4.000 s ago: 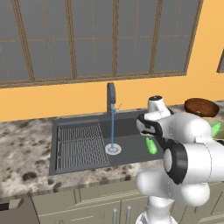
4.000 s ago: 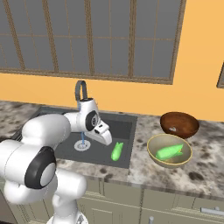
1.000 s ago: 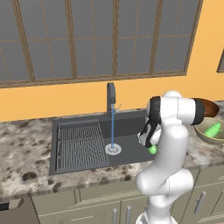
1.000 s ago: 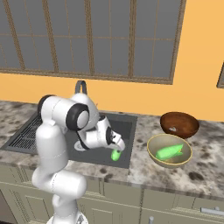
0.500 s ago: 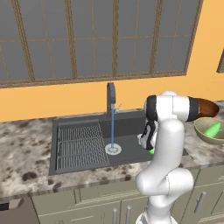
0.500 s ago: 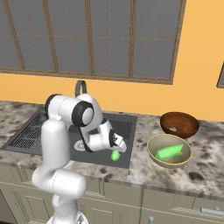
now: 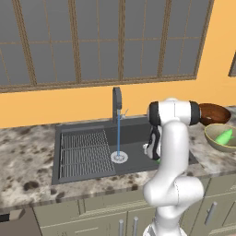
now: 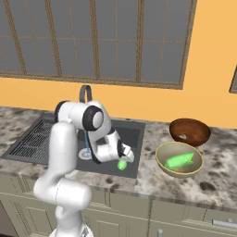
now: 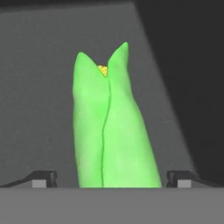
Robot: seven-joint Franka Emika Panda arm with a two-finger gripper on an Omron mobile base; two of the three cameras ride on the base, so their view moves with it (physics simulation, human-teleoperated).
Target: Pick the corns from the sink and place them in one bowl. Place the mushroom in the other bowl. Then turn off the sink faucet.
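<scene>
Tool (image 9: 112,177) jaws spread wide astride corn (image 9: 111,131) in sink (image 9: 39,87).

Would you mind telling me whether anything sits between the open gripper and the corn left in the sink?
Nothing visible does. In the hand view the corn lies directly between the fingertips of the open gripper, on the bare sink floor.

hidden: sink (image 7: 87,138) right part behind arm | cut off: corn (image 9: 111,131) lower end
</scene>
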